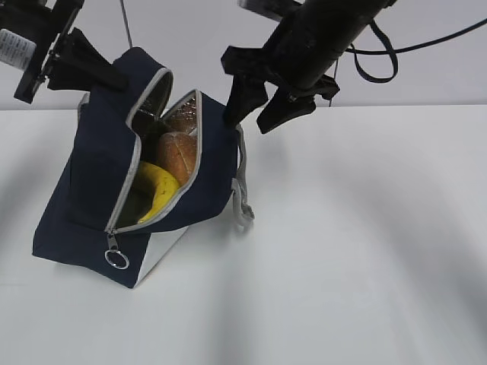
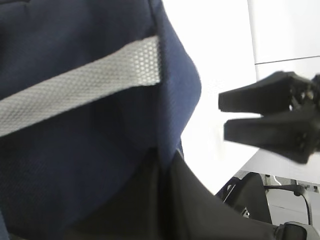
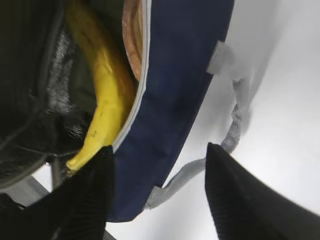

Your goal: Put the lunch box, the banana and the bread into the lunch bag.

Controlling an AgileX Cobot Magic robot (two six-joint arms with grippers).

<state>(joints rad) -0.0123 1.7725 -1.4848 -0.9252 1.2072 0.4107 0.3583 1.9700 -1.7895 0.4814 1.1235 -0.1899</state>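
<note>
One lunch bag (image 1: 84,198) holds one banana (image 1: 156,190), one bread (image 1: 179,154).

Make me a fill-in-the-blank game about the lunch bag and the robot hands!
1. The yellow fruit inside the lunch bag is a ____.
2. The bread sits ____ the banana in the exterior view.
3. The zipper of the bag is ____.
4. The right hand is open and holds ____.

Missing words: banana; above; open; nothing
</note>
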